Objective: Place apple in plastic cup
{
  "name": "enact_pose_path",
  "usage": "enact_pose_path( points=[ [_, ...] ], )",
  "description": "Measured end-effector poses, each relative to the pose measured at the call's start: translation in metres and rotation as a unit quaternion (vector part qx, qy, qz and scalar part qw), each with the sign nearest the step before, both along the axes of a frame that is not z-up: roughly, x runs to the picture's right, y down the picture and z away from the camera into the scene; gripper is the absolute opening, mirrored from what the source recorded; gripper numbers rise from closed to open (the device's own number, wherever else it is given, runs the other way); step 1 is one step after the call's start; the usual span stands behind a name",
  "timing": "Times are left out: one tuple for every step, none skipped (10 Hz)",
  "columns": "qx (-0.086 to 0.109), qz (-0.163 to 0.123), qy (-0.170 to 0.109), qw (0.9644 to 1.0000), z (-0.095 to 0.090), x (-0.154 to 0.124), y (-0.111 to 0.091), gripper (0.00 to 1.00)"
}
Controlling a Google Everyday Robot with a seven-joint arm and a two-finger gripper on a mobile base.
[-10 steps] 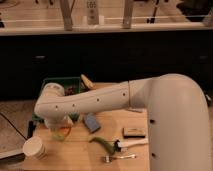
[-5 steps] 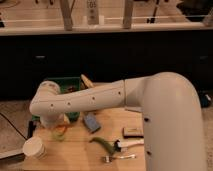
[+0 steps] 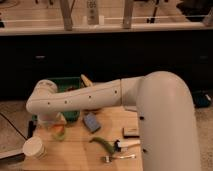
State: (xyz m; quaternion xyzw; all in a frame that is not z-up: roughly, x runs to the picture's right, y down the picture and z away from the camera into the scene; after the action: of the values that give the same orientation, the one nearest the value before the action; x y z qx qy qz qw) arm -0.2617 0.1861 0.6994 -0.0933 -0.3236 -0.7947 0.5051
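Note:
The apple (image 3: 59, 132) shows as a small orange-yellow patch on the wooden table (image 3: 75, 150), at the left, partly hidden by my gripper. My gripper (image 3: 52, 125) hangs down from the white arm (image 3: 90, 97) right over the apple. The off-white plastic cup (image 3: 34, 147) stands upright at the table's front left corner. It is a short way to the front left of the gripper and apart from it.
A green bin (image 3: 70, 84) stands behind the arm with a yellow item (image 3: 86, 80) at its rim. A blue sponge (image 3: 91, 121), a curved green vegetable (image 3: 102, 143), a white-handled tool (image 3: 127, 144), a metal utensil (image 3: 120, 157) and a small dark block (image 3: 131, 131) lie to the right.
The arm's wrist end has shifted a little to the left, towards the cup. The objects on the table have not moved.

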Motion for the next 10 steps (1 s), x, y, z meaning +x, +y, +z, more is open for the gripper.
enact_pose_path(
  points=[
    [-0.002, -0.002, 0.0, 1.0, 0.0, 0.0, 0.001, 0.75],
    [-0.004, -0.003, -0.001, 1.0, 0.0, -0.001, 0.002, 0.79],
    [-0.006, -0.005, 0.0, 1.0, 0.0, 0.0, 0.004, 0.8],
    [-0.007, -0.006, 0.0, 1.0, 0.0, 0.0, 0.004, 0.8],
    [-0.008, -0.006, 0.0, 0.9999, -0.001, 0.001, 0.005, 0.8],
    [-0.009, -0.007, 0.001, 0.9999, -0.001, 0.003, 0.005, 0.8],
    [-0.011, -0.008, 0.001, 0.9999, -0.001, 0.004, 0.005, 0.8],
    [-0.011, -0.007, 0.001, 0.9999, -0.001, 0.007, 0.004, 0.8],
    [-0.012, -0.006, 0.001, 0.9999, -0.001, 0.009, 0.003, 0.8],
    [-0.012, -0.003, 0.0, 0.9999, -0.001, 0.012, 0.001, 0.8]
  ],
)
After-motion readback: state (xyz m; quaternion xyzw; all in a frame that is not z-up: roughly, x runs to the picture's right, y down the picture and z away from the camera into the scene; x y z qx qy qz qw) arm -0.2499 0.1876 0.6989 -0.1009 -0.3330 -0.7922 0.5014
